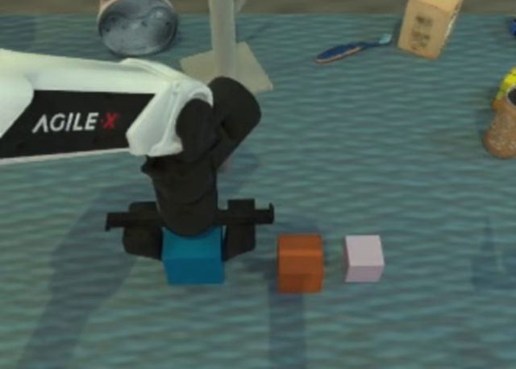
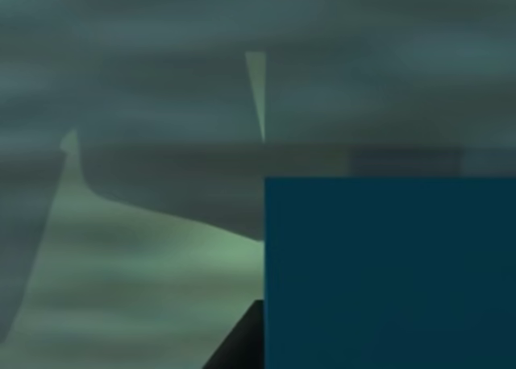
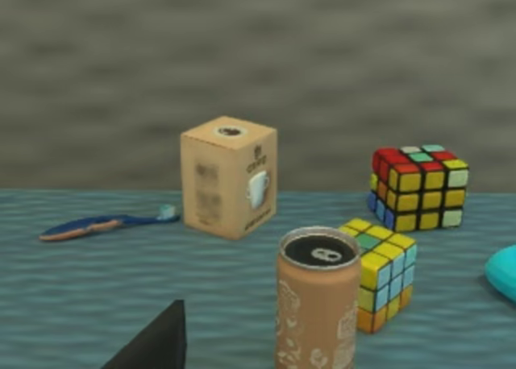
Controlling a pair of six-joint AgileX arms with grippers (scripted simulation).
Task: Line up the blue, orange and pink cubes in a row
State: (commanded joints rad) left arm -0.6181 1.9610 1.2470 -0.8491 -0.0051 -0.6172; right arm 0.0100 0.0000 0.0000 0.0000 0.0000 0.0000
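Observation:
The teal-blue cube (image 1: 193, 258) rests on the table at the left end of a row, and it fills much of the left wrist view (image 2: 387, 272). My left gripper (image 1: 192, 238) reaches down over it, shut on it with a finger (image 1: 240, 238) on each side. The orange cube (image 1: 300, 262) stands a short gap to its right. The smaller pale pink cube (image 1: 363, 258) comes after that. My right arm is outside the top view; only a dark corner of my right gripper (image 3: 157, 345) shows, far from the cubes.
A tan carton (image 1: 433, 16) and a toothbrush (image 1: 351, 50) lie at the back right. A brown can (image 3: 317, 300) and two puzzle cubes (image 3: 419, 188) (image 3: 380, 271) stand at the right edge. A white stand (image 1: 226, 59) and a grey round object (image 1: 137, 22) are at the back left.

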